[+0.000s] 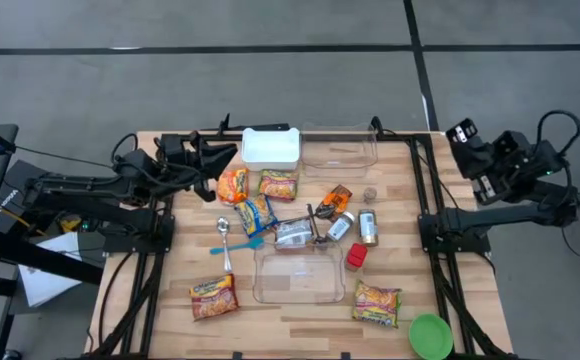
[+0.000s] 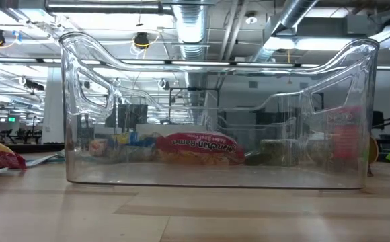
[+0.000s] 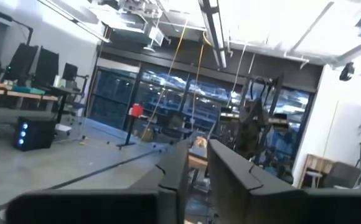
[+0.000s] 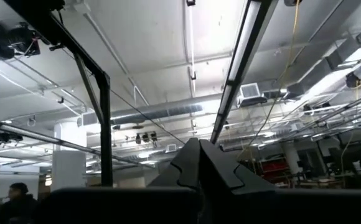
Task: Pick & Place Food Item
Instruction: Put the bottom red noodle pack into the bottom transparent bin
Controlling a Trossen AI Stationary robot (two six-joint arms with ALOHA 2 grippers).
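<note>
The left gripper [image 1: 213, 165] is hovering at the table's [image 1: 470, 300] back-left edge, its fingers [image 3: 230, 177] standing slightly parted and holding nothing. Just beside its tips an orange snack bag [image 1: 233, 185] is lying flat, the white bin [image 1: 270, 147] sitting just beyond. Well apart, the right gripper [image 1: 460, 135] is waiting clamped shut, empty, off the far-right corner.
</note>
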